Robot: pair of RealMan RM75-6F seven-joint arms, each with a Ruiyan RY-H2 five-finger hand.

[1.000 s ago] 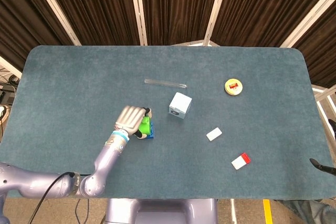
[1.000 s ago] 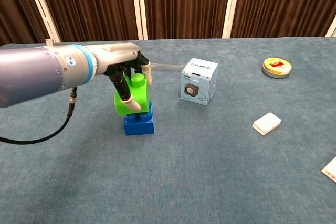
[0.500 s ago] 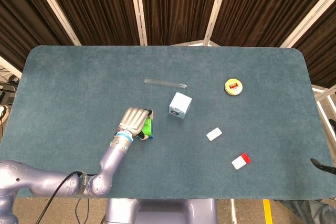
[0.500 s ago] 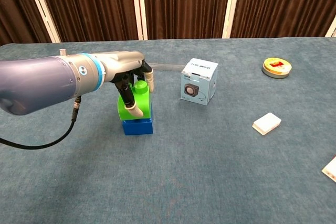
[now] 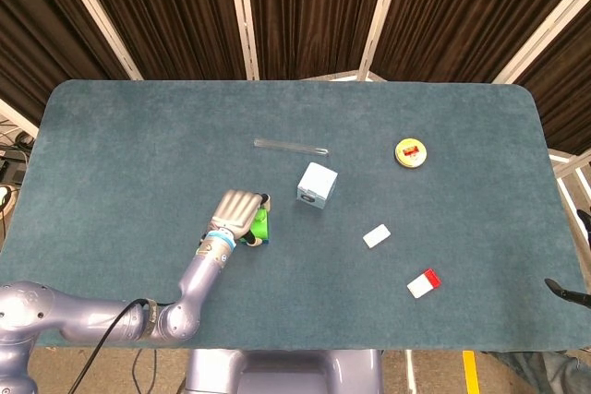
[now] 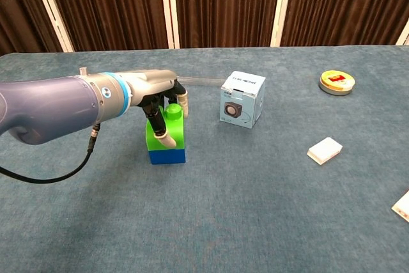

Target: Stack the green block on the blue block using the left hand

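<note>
The green block point(image 6: 168, 129) stands upright on top of the blue block point(image 6: 167, 156) on the teal table, left of centre. My left hand point(image 6: 160, 97) reaches over it from the left and grips the green block, with fingers wrapped down its front and back. In the head view the left hand point(image 5: 236, 214) covers most of the stack; only a sliver of the green block point(image 5: 261, 223) shows at its right side, and the blue block is almost hidden. My right hand is partly in the head view, at the right edge.
A small white speaker box point(image 6: 243, 99) stands just right of the stack. A clear tube point(image 5: 291, 145) lies behind it. A yellow round tin point(image 6: 337, 82), a white card point(image 6: 324, 150) and a red-and-white card point(image 5: 424, 283) lie to the right.
The green block, tilted above the blue block a second ago, has come upright and down onto it. My left hand moved slightly lower with it and still grips it.
</note>
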